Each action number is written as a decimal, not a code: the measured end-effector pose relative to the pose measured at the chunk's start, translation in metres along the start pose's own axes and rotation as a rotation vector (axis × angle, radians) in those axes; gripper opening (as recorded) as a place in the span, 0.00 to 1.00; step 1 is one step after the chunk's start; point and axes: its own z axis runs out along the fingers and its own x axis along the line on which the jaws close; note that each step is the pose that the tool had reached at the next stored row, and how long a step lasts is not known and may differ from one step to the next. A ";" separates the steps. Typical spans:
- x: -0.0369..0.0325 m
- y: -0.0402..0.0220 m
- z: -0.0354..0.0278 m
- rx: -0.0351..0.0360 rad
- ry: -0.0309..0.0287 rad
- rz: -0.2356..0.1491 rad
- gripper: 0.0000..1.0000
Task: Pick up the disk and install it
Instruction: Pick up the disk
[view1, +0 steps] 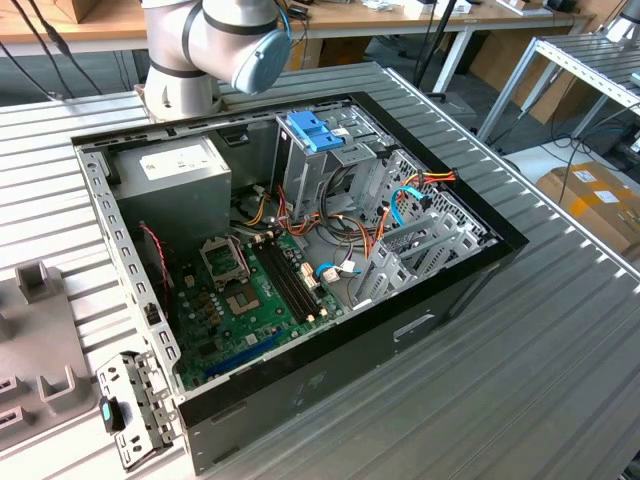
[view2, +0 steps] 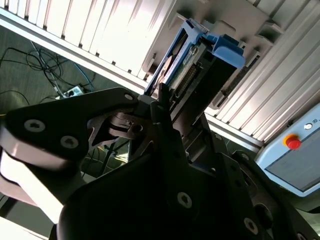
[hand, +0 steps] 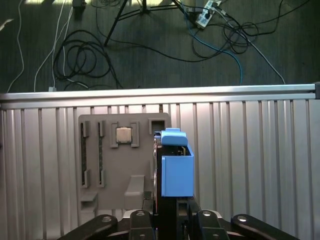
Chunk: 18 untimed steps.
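Exterior view: ribbed table (view1: 560, 330), wooden desks (view1: 400, 17)

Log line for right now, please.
gripper: jaws shut on disk | disk: held well above grey parts tray | install: not yet done

the disk (hand: 177, 175), framed in light-blue caddy plastic, stands on edge, clamped in the gripper (hand: 172, 212).

We identify a robotics lab: open computer case (view1: 330, 372) on a ribbed metal tabletop (view1: 540, 380), wooden workbenches (view1: 340, 20) across the exterior view's top, cables (hand: 80, 55) coiled on the floor (hand: 165, 70).
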 end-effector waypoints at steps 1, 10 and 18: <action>-0.0002 -0.0049 -0.0001 0.0001 0.0000 0.000 0.35; -0.0017 -0.0408 -0.0008 0.0002 -0.0001 0.000 0.35; -0.0032 -0.0726 -0.0015 0.0001 -0.0001 0.000 0.35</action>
